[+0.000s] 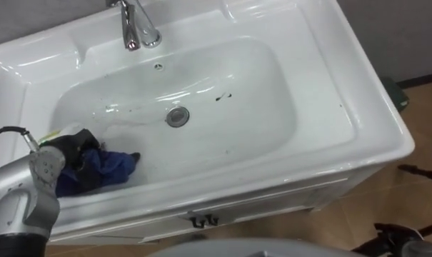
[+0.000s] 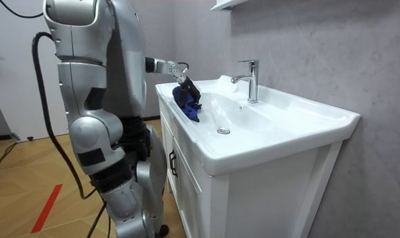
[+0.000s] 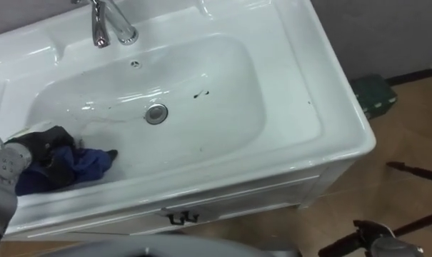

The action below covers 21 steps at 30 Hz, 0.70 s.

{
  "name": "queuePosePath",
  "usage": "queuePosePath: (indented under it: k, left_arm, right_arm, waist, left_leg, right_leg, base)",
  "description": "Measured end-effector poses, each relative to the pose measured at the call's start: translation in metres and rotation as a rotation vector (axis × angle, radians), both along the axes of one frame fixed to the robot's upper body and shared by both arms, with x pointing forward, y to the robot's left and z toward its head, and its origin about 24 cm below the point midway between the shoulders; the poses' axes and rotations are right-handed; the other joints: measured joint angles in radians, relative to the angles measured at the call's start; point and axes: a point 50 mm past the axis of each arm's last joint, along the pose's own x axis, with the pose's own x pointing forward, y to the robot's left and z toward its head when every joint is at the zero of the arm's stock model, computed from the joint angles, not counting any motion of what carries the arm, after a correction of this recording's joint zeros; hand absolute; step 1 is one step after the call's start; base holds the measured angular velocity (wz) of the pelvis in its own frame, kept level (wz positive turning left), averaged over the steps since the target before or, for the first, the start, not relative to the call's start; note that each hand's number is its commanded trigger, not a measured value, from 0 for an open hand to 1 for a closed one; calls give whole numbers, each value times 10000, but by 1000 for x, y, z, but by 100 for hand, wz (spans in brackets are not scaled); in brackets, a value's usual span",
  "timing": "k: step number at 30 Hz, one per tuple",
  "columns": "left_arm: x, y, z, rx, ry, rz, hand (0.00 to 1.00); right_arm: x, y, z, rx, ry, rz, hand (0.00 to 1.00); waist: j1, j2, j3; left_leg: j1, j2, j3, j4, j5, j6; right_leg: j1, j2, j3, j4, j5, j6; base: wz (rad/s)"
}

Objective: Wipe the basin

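Observation:
The white basin (image 1: 323, 86) lies below me, with a chrome drain (image 1: 177, 116) in the middle of its bowl and a few dark specks (image 1: 223, 96) to the drain's right. My left hand (image 1: 71, 148) is low in the bowl's left end, its dark fingers curled on a crumpled blue cloth (image 1: 114, 167) that rests against the near wall. In the room view the robot stands at the cabinet's front, its left hand (image 2: 186, 86) reaching over the rim with the blue cloth (image 2: 188, 106) hanging under it.
A chrome tap (image 1: 137, 30) stands at the basin's back edge. The white cabinet below has a dark handle (image 1: 205, 221). A green box (image 3: 373, 95) and dark stand legs (image 3: 415, 171) are on the wooden floor to the right.

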Motion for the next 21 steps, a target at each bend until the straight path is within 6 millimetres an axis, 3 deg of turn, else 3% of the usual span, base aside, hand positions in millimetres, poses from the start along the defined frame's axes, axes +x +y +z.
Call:
queuePosePath:
  k: [5,8,10,17,21]
  left_arm:
    - [-3,-5,-7,189,-714,187,100]
    - [-3,-7,-12,293,-1189,327,100]
    - [-2,-9,-17,310,-1455,494,100]
    - [12,-16,-35,224,-2249,966,100]
    - [28,-26,-42,-771,-3067,1630,100]
  right_arm:
    - [-8,5,-4,98,240,103,0]
    - [-13,8,-6,95,376,86,0]
    - [-19,10,-8,135,479,-79,0]
    - [-22,21,-13,182,415,-443,0]
    - [-23,28,-17,211,630,-297,0]
  waist:
    - [-24,-231,-19]
    - [-54,-398,-25]
    - [-74,-472,-68]
    - [-101,-762,-72]
    - [-95,-914,-91]
  left_leg:
    - [2,-27,-6,4,20,-36]
    - [33,-83,25,51,-11,-120]
    - [70,-65,9,79,12,-153]
    - [28,36,120,164,44,-202]
    - [-295,29,194,156,59,-215]
  right_leg:
    - [-11,35,-18,-39,-60,-84]
    - [-52,-83,20,-5,-311,-187]
    - [-4,-72,13,36,-323,-193]
    - [-250,-47,230,348,-350,-300]
    - [-758,-132,292,651,-385,-337]
  base:
    - [3]
    - [-1]
    - [4]
    - [-8]
    - [-6]
